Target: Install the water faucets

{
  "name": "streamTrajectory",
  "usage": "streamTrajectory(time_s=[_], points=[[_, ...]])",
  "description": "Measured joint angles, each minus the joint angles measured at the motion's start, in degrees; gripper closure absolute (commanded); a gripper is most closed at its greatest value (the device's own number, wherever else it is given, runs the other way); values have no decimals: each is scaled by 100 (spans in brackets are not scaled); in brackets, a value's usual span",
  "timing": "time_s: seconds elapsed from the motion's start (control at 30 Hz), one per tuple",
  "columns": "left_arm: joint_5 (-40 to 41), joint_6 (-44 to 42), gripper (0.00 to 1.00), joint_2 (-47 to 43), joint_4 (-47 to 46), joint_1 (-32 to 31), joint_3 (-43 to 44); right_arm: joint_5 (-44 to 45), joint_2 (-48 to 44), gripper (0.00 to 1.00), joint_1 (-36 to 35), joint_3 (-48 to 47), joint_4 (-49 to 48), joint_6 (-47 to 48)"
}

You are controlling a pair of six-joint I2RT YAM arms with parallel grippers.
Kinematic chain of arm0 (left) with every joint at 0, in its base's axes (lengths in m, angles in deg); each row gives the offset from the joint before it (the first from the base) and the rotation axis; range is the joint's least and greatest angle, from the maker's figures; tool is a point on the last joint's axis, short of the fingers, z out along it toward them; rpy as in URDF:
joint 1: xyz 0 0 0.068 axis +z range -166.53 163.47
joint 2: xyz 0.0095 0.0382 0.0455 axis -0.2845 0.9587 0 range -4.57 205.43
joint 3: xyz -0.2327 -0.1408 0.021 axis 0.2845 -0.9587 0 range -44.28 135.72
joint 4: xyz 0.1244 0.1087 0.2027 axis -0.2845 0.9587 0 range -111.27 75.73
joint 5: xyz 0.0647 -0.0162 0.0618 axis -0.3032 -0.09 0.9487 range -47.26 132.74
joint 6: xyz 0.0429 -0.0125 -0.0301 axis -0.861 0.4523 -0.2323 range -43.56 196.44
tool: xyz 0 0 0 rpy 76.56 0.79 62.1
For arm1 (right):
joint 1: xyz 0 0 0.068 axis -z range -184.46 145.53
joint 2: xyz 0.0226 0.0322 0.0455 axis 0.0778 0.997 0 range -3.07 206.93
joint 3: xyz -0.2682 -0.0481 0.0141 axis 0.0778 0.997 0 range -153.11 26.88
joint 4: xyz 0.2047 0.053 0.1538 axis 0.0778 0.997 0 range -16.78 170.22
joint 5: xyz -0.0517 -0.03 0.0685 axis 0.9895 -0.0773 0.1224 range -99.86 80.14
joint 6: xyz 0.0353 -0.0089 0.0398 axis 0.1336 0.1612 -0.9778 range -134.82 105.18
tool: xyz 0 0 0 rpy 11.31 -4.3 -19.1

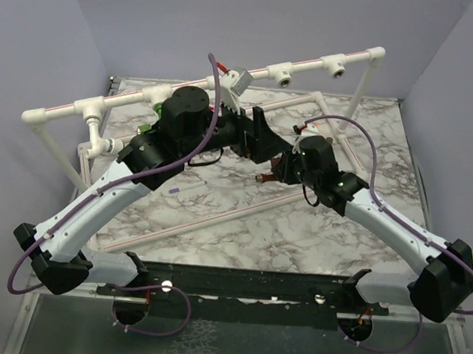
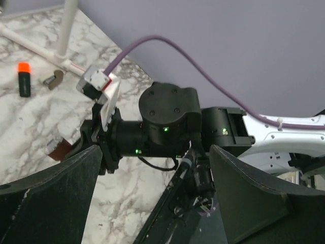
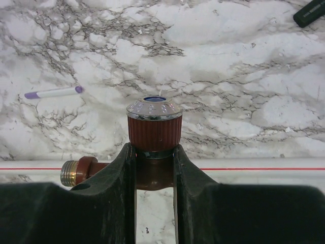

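The right gripper [image 3: 154, 151] is closed narrow on the dark reddish-brown faucet [image 3: 154, 129]. One finger presses each side of its body, just under the ribbed knob. The knob stands upright above the fingertips, and the brass threaded end [image 3: 71, 173] points to the left of the frame. Close behind it a white pipe with a red line [image 3: 254, 165] crosses the frame; whether they touch cannot be told. Beyond lies open marble table [image 3: 228, 76], with a purple-tipped stick [image 3: 53, 92] at the left.

The left gripper [image 2: 155, 152] stands wide with nothing held, close in front of the right arm's wrist. An orange-and-black cylinder [image 2: 24, 79] lies at the upper left of its view.

From above, both grippers sit near the centre, below the raised pipe rail [image 1: 304, 67]. The table is open toward the lower frame.
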Motion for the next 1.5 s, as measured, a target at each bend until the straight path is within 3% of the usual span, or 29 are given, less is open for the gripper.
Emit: streamTrajectory(time_s=[0.23,0.63,1.03,1.33,1.5], points=[[442,299,12,-35,17,-610,-658,203,-868,100,0,437,273,-267],[1102,966,17,-251,70,-748,-1825,234,-1875,100,0,708,656,-717],[1762,1858,16,-151,57,-1021,-2498,-420,-1873,99,0,706,697,-1023],[1947,2433,7,61,15,-1073,-2693,-905,-1543,100,-2,697,575,-1182],[1952,2614,12,57,-15,-1073,-2826,-1045,-1528,99,-2,686,503,-1263]])
